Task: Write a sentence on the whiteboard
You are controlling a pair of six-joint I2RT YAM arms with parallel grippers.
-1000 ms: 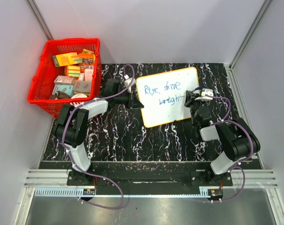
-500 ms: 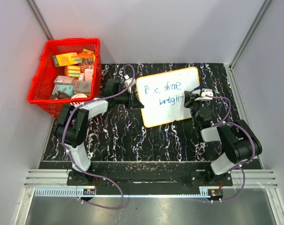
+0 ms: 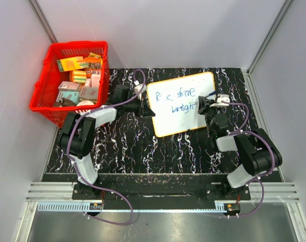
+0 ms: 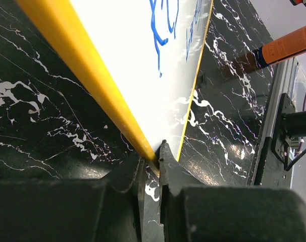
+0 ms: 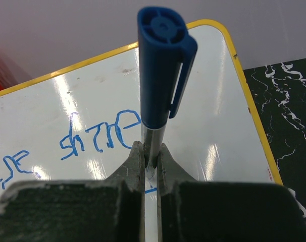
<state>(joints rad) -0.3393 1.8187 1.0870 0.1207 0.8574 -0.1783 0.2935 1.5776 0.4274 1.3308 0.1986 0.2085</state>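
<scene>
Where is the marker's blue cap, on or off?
Probably off the tip: the blue cap sits on the marker's back end, above the right fingers. Tip hidden.

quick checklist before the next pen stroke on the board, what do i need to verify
1. Clamp of left gripper on whiteboard rim: ok
2. Hold of right gripper on marker: ok
3. Tip of marker touching the board: cannot tell, it is hidden
4. Blank room below the sentence: ok
5. Board lying flat on the table: cannot tell
</scene>
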